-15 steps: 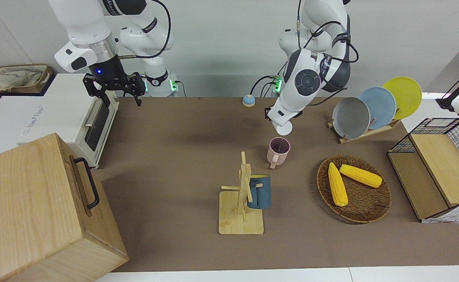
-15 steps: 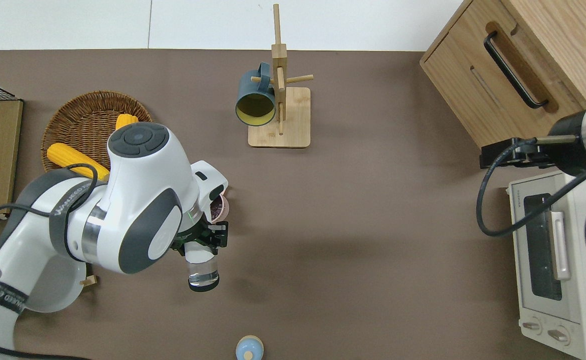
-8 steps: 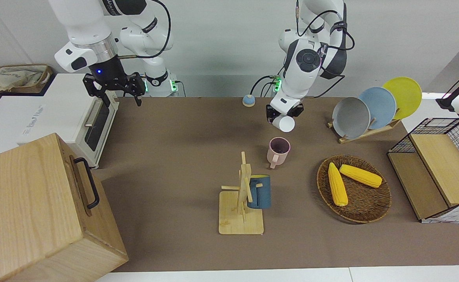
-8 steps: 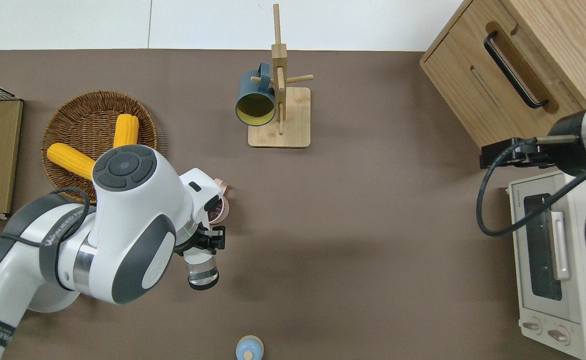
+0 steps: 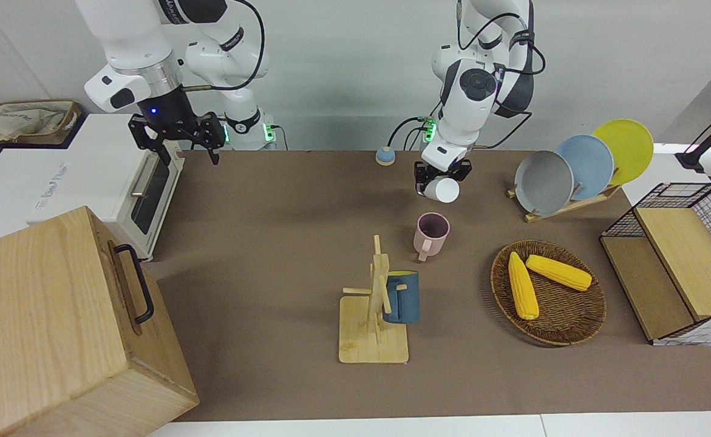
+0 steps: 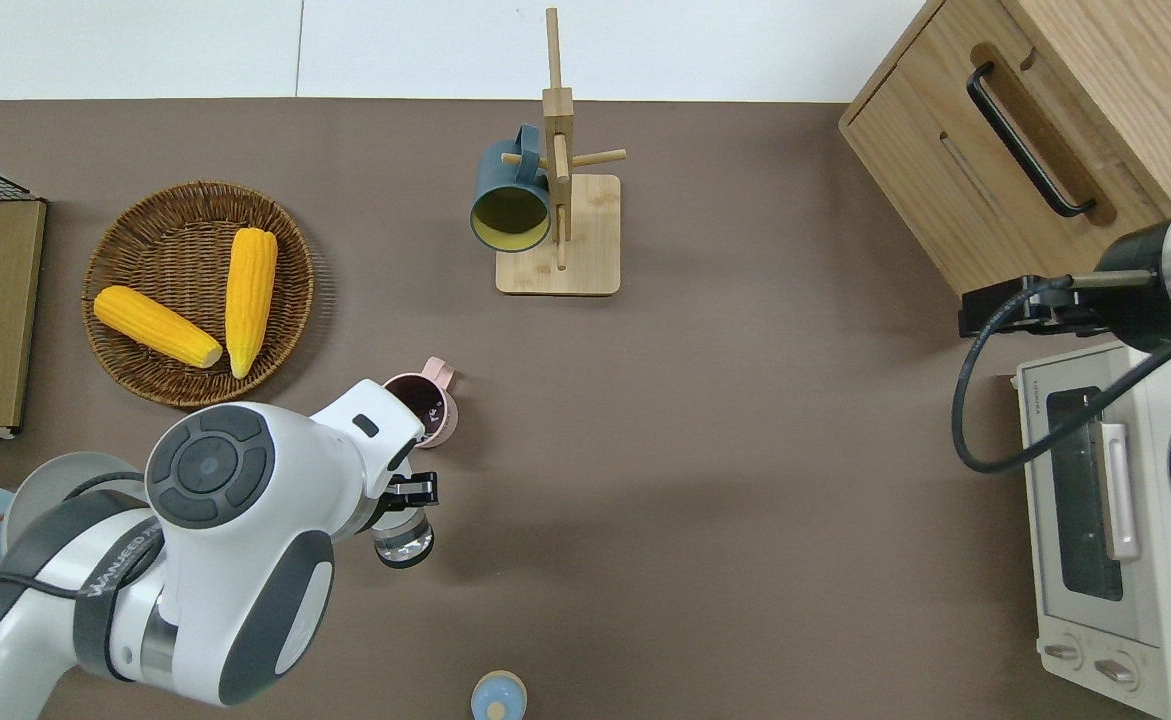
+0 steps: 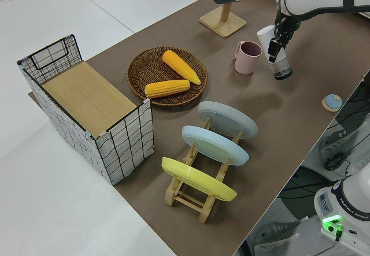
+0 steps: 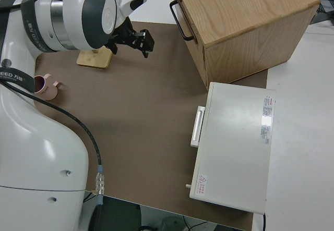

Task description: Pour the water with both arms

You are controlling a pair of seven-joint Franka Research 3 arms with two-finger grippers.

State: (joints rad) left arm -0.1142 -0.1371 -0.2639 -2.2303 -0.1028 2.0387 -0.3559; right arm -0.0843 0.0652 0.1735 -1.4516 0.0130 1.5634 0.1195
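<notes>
My left gripper (image 5: pixel 438 181) (image 6: pixel 408 494) (image 7: pixel 276 44) is shut on a white-and-clear container (image 5: pixel 442 190) (image 6: pixel 404 538) (image 7: pixel 280 63) and holds it tilted in the air, over the brown mat beside the pink mug. The pink mug (image 5: pixel 432 232) (image 6: pixel 427 407) (image 7: pixel 247 57) stands upright on the mat, with a dark inside and its handle turned away from the robots. The right arm is parked, its gripper (image 5: pixel 176 137) (image 8: pixel 137 40) open and holding nothing.
A wooden mug tree (image 5: pixel 376 303) carries a blue mug (image 5: pixel 402 297) farther from the robots than the pink mug. Toward the left arm's end are a wicker basket (image 5: pixel 564 325) with two corn cobs, a plate rack (image 5: pixel 574 167) and a wire crate (image 5: pixel 689 255). Toward the right arm's end are a toaster oven (image 5: pixel 97 182) and a wooden box (image 5: pixel 57 328).
The left arm has turned its gripper beside the pink mug, turning the container along with it. The mug's rim now shows uncovered. The right arm has not moved.
</notes>
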